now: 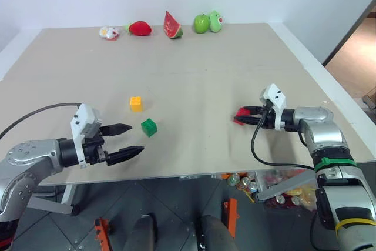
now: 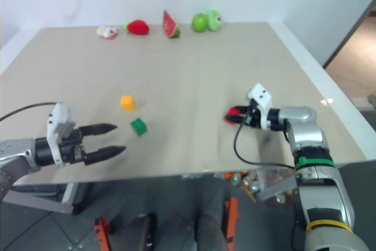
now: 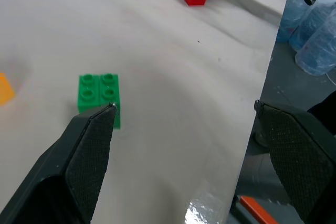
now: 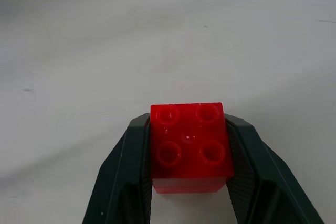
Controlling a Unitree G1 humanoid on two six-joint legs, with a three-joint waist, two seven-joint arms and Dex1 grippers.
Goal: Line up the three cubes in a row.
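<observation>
Right claw point(image 4: 190, 182) clenched on the red cube point(image 4: 189, 145), one black finger pressed to each side, studs up, over the right part of the beige counter point(image 1: 194, 80), well apart from the other two cubes. Cannot tell whether resting on the surface or just above it. Left claw point(image 1: 130, 140) released, fingers point(image 3: 89, 150) spread wide, hovering near the counter's front edge on the left, holding nothing. Just beyond its upper fingertip, the green cube point(image 1: 148, 127), flat on the counter, studs up, not touched. A little farther back and slightly left of that, the yellow-orange cube point(image 1: 136, 103), near the green one but not touching. Along the far edge of the counter, a row of toy fruits: a strawberry point(image 1: 140, 27), a watermelon slice point(image 1: 172, 26), a green apple point(image 1: 201, 23), plus a small white and red toy point(image 1: 108, 33) at the left end.
</observation>
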